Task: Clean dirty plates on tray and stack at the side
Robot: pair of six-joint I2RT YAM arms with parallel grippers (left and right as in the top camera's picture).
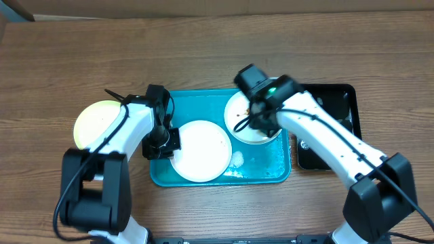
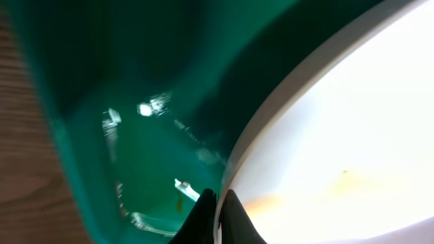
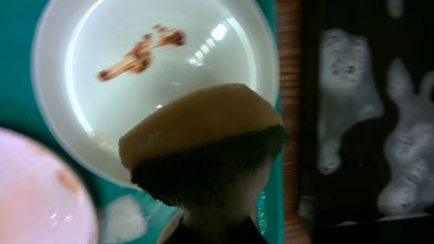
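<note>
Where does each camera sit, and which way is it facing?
Overhead: above the table, looking down at the tray; left arm and right arm show.
Left wrist: on the left gripper, close over the middle plate, fingers pinching its rim.
Right wrist: on the right gripper, looking past its held sponge at the smeared plate.
Shared: overhead and right wrist both show that plate and the black tray.

Bare table [image 1: 217,47] beyond the tray [image 1: 200,102] leaves open passage. The white plates [image 1: 200,152], left arm [image 1: 125,129] and right arm [image 1: 325,135] crowd the tray. A yellow-green plate [image 1: 91,122] flanks it left, a black tray [image 1: 342,102] right.
</note>
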